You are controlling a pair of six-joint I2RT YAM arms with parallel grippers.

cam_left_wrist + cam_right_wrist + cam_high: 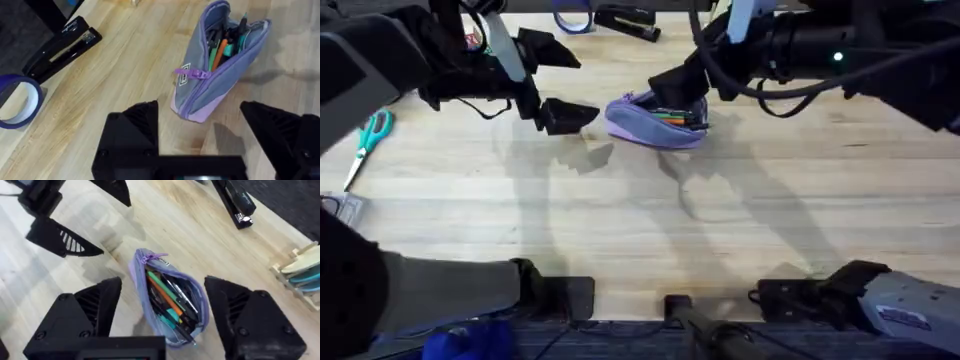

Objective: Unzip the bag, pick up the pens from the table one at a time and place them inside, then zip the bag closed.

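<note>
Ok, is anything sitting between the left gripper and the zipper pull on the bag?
Nothing visible does. The left gripper is open over bare table, and the zipper pull on the bag faces it. The stapler and tape roll lie off to one side.

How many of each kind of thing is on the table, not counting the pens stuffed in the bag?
Bag (open, pens inside): 1
Scissors: 1
Stapler: 1
Tape roll: 1
Wooden rack: 1
Total: at least 5 things on the table
</note>
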